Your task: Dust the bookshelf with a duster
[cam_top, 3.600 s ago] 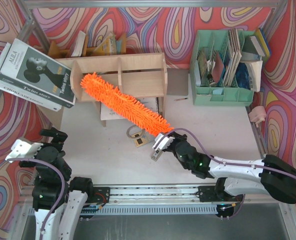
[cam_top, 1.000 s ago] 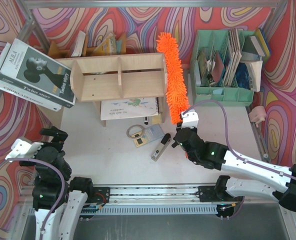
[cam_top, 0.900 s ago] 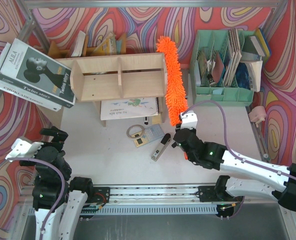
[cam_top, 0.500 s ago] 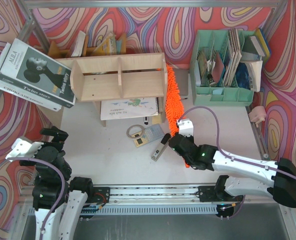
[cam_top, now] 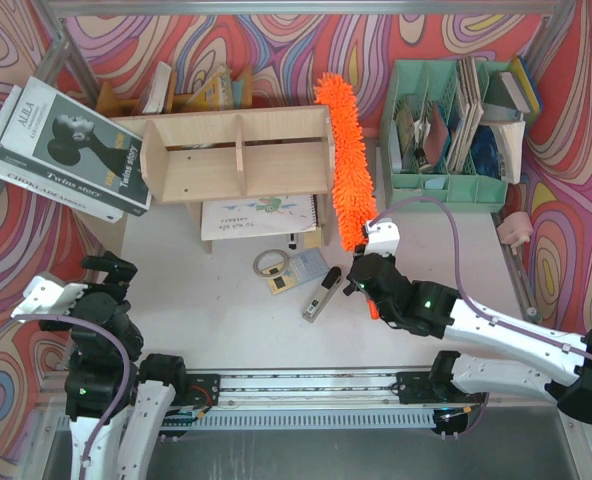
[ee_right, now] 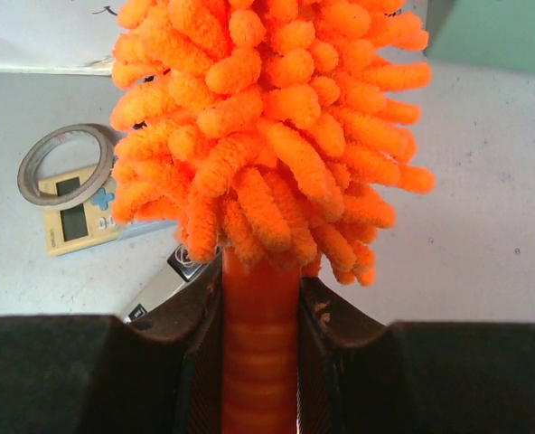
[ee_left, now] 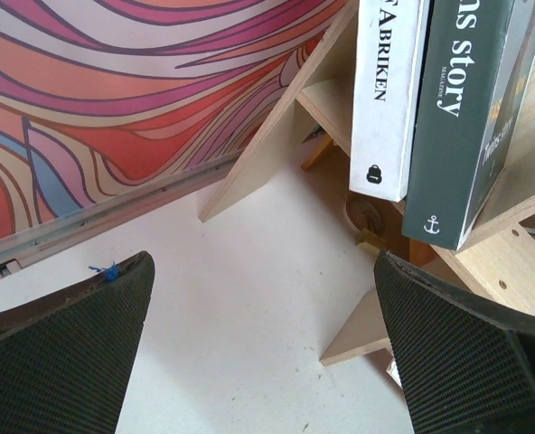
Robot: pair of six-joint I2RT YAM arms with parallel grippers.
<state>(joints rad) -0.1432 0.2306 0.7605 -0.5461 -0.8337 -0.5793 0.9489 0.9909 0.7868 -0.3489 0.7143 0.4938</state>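
Jaws of the left gripper (ee_left: 258,348) stand wide apart at the near left, holding nothing. Right of it and a little farther, the right gripper (ee_right: 260,303) is clamped on the duster (ee_right: 267,136), one finger on each side of its orange handle, with the fluffy head starting just past the fingertips. The duster's long axis runs near to far, handle end near and tip far, leaning slightly left. It lies just beside the right end of the bookshelf (cam_top: 238,150), its tip beyond the shelf's far edge
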